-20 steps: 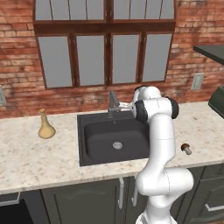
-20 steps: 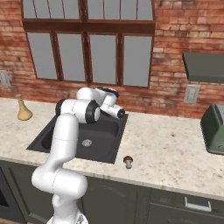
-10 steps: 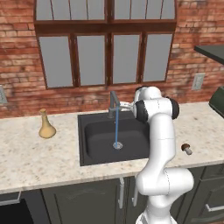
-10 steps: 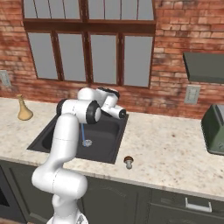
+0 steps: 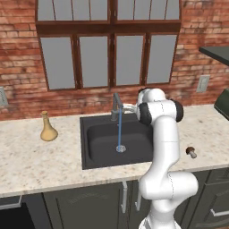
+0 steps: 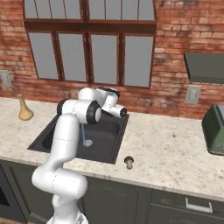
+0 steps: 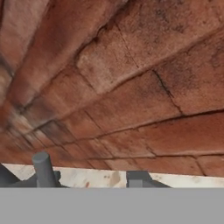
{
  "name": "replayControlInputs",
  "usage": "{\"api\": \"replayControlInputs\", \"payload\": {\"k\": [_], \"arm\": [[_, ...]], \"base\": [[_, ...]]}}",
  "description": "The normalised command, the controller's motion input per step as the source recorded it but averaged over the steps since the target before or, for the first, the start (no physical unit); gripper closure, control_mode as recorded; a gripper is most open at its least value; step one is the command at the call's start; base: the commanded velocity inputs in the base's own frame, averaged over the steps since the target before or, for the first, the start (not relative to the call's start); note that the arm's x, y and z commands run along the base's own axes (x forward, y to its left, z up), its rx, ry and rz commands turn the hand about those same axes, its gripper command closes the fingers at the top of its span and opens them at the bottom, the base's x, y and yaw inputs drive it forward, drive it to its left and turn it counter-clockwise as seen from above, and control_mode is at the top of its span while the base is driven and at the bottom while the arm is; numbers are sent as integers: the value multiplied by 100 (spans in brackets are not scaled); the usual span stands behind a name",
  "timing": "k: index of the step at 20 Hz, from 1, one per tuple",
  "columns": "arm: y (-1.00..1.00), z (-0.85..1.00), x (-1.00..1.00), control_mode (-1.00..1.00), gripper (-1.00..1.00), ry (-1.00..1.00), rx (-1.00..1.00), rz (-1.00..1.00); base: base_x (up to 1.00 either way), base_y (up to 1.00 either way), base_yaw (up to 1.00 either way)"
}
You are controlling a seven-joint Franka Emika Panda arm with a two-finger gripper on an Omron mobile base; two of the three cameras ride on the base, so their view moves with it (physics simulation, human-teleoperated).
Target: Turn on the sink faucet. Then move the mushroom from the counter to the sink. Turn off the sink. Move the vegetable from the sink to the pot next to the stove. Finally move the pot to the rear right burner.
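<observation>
The faucet (image 5: 117, 103) stands behind the dark sink (image 5: 100, 154), and a thin blue stream of water (image 5: 120, 130) runs from it into the basin (image 6: 52, 135). My gripper (image 5: 129, 107) hovers just right of the faucet, near its lever and above the sink's back rim. In the hand view a grey faucet post (image 7: 43, 168) rises left of one dark fingertip (image 7: 138, 178), with brick wall behind; the jaws stand apart on nothing. The small brown mushroom (image 5: 191, 151) sits on the counter right of the sink, near the front edge (image 6: 128, 162). The pot and stove are out of view.
A tan vase (image 5: 48, 127) stands on the counter left of the sink. A dark green toaster (image 6: 214, 129) sits at the far right under a wall shelf (image 6: 205, 65). The speckled counter (image 6: 175, 148) stretches between sink and toaster. My white arm rises in front of the sink's right side.
Water has started running from the faucet into the sink; one second ago none flowed. The arm has barely shifted beside the faucet.
</observation>
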Motion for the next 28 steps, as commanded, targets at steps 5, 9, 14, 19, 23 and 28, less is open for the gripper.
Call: {"api": "replayControlInputs", "payload": {"k": [5, 9, 14, 19, 23, 28], "arm": [[-21, 22, -25, -100, -100, -2, 1, 0], [-22, 41, -34, -100, -100, -1, 1, 0], [-32, 43, -38, -100, -100, -1, 0, 0], [-33, 45, -46, -100, -100, -5, 0, 0], [-32, 44, -62, -100, -100, -10, 0, 0], [-30, 32, -78, -100, -100, -9, 0, -1]], "base": [[0, 0, 0], [0, 0, 0], [0, 0, 0], [0, 0, 0], [0, 0, 0], [0, 0, 0]]}}
